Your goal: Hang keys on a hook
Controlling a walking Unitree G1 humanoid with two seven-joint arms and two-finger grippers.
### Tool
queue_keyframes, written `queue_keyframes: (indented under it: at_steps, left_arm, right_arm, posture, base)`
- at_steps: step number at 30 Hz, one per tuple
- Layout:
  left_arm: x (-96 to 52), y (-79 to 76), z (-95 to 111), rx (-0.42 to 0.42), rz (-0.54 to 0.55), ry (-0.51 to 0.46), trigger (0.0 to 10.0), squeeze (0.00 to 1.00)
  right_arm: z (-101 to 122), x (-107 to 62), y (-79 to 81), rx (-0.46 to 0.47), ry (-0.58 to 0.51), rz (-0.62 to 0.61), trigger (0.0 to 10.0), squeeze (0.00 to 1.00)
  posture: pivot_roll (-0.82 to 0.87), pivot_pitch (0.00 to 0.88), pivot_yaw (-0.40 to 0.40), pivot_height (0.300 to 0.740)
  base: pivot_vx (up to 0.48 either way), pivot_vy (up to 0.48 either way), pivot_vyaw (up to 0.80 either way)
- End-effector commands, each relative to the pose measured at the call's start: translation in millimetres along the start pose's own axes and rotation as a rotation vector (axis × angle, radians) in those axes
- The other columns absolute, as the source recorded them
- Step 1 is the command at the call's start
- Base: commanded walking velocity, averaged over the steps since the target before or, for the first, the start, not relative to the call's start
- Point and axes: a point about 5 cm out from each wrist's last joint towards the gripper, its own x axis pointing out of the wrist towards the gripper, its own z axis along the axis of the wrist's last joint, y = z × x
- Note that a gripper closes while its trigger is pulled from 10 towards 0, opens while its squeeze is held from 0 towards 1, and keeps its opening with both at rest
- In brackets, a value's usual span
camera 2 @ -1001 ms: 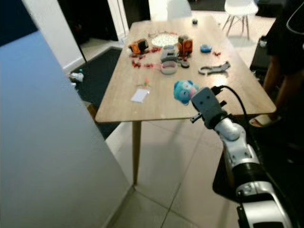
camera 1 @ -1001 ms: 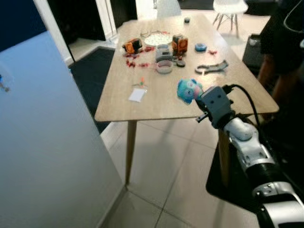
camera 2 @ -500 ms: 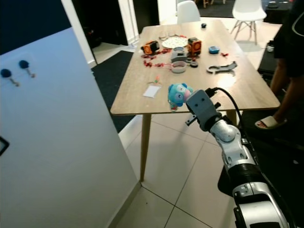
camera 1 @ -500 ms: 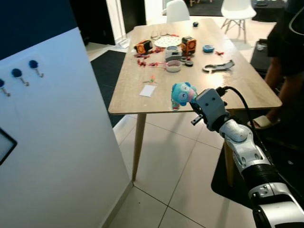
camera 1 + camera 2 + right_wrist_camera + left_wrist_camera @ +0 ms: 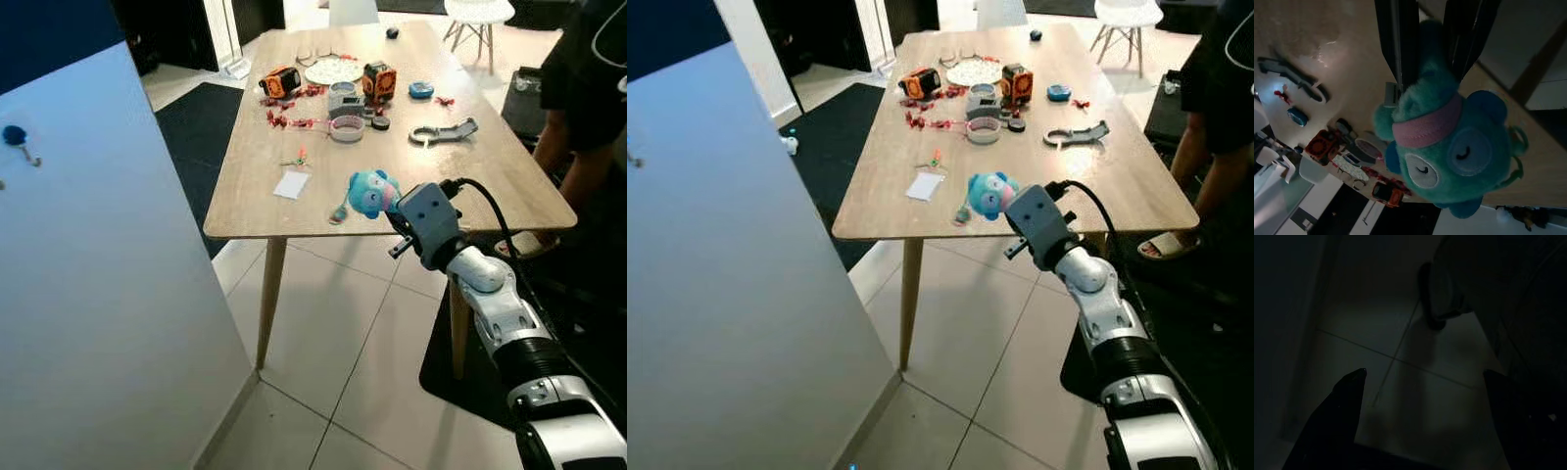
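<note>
Compared with half a second ago, the camera has swung: the white panel (image 5: 88,294) on the left now fills less of the view, and one blue-knobbed hook (image 5: 16,137) shows on it where three showed before. The right gripper (image 5: 390,208) remains closed on the blue plush keychain (image 5: 370,192), held just over the near edge of the counter (image 5: 265,186); a small key piece (image 5: 338,212) hangs below the plush. In the right wrist view both fingers (image 5: 1400,44) press the plush from either side.

The left gripper (image 5: 1422,396) hangs over the tiled floor (image 5: 1415,352), fingers spread apart, gripping nothing.

The wooden counter carries a white card (image 5: 290,184), a round tape roll (image 5: 346,128), orange devices (image 5: 280,81) and a grey tool (image 5: 440,133). A person (image 5: 588,108) stands at the far right. White chairs (image 5: 475,18) stand beyond.
</note>
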Motion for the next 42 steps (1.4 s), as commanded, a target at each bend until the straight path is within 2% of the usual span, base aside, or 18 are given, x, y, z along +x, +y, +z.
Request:
queue_keyframes:
  at_steps: [1,8,15,16,17,18,19,20,21,22,23,25,28,30,32,36,40,42]
  left_arm:
    - [-0.3,-2.0,-3,0.001,-0.014,0.006,10.0,0.0]
    - [-0.4,-1.7,-2,0.011,-0.015,-0.003,10.0,0.0]
    - [-0.6,-0.3,4,0.015,0.007,-0.058,10.0,0.0]
    - [3.0,6.6,33,0.04,0.021,-0.139,10.0,0.0]
    - [3.0,6.6,33,0.04,0.021,-0.139,10.0,0.0]
    - [3.5,22.4,114,0.092,0.022,-0.322,10.0,0.0]
    - [-1.2,29.9,142,0.107,0.048,-0.39,10.0,0.0]
    - [-4.4,34.1,154,0.111,0.068,-0.423,10.0,0.0]
    - [-4.4,34.1,154,0.111,0.068,-0.423,10.0,0.0]
    - [-12.5,42.8,172,0.115,0.097,-0.499,10.0,0.0]
    - [-12.5,42.8,172,0.115,0.097,-0.499,10.0,0.0]
    - [-21.1,49.1,191,0.126,0.112,-0.578,10.0,0.0]
    - [-29.6,49.1,213,0.156,0.085,-0.666,10.0,0.0]
    - [-35.3,43.1,230,0.186,0.01,-0.735,10.0,0.0]
    - [-37.8,40.2,237,0.205,-0.024,-0.76,10.0,0.0]
    - [-50.0,29.7,261,0.193,-0.228,-0.879,10.0,0.0]
    - [-59.6,27.7,273,0.193,-0.305,-0.95,10.0,0.0]
    - [-68.2,24.5,283,0.215,-0.384,-0.997,10.0,0.0]
  right_arm:
    - [-1,-1.5,0.6,0.006,0.002,0.005,10.0,0.0]
    - [-1,-2.6,0.1,0.006,0.001,0.004,10.0,0.0]
    - [2,-1.6,6.4,0.019,-0.025,0.044,10.0,0.0]
    - [4,-0.8,9.1,0.023,-0.034,0.06,10.0,0.0]
    - [4,-0.8,9.1,0.023,-0.034,0.06,10.0,0.0]
    - [5,-0.2,12.0,0.026,-0.042,0.073,10.0,0.0]
    - [6,0.2,14.6,0.03,-0.048,0.083,10.0,0.0]
    - [7,0.4,16.3,0.033,-0.053,0.09,10.0,0.0]
    - [7,0.4,16.3,0.033,-0.053,0.09,10.0,0.0]
    - [7,0.5,19.6,0.038,-0.057,0.103,10.0,0.0]
    - [7,0.5,19.6,0.038,-0.057,0.103,10.0,0.0]
    - [7,0.8,21.8,0.04,-0.057,0.109,10.0,0.0]
    - [7,1.3,22.7,0.041,-0.058,0.115,10.0,0.0]
    - [8,2.1,22.1,0.041,-0.059,0.117,10.0,0.0]
    - [8,2.3,21.8,0.042,-0.061,0.119,10.0,0.0]
    - [10,2.6,21.3,0.043,-0.067,0.126,10.0,0.0]
    - [11,2.4,20.7,0.043,-0.071,0.13,10.0,0.0]
    - [11,2.1,20.4,0.043,-0.074,0.136,10.0,0.0]
  posture:
    - [-0.12,0.026,0.111,0.74]
    - [-0.13,0.027,0.114,0.74]
    - [-0.13,0.03,0.11,0.74]
    - [-0.13,0.03,0.11,0.74]
    - [-0.13,0.03,0.11,0.74]
    - [-0.13,0.03,0.11,0.74]
    - [-0.13,0.03,0.11,0.74]
    - [-0.13,0.03,0.11,0.74]
    - [-0.13,0.03,0.11,0.74]
    - [-0.12,0.034,0.106,0.74]
    - [-0.12,0.034,0.106,0.74]
    - [-0.12,0.033,0.105,0.74]
    - [-0.12,0.033,0.101,0.74]
    - [-0.12,0.032,0.099,0.74]
    - [-0.12,0.032,0.099,0.74]
    - [-0.12,0.03,0.095,0.74]
    - [-0.12,0.03,0.093,0.74]
    - [-0.12,0.031,0.09,0.74]
  base:
    - [0.0,-0.48,0.0]
    - [0.0,-0.429,0.0]
    - [0.0,0.0,0.0]
    - [0.0,0.0,0.0]
    - [0.0,0.0,0.0]
    - [0.0,0.0,0.0]
    - [0.0,0.0,0.0]
    - [0.0,0.0,0.0]
    - [0.0,0.0,0.0]
    - [0.0,0.0,0.0]
    - [0.0,0.0,0.0]
    - [0.0,0.0,0.0]
    - [0.0,0.0,0.0]
    - [0.0,0.0,0.0]
    - [0.0,0.0,0.0]
    - [0.0,0.0,0.0]
    - [0.0,0.0,0.0]
    - [0.0,0.0,0.0]
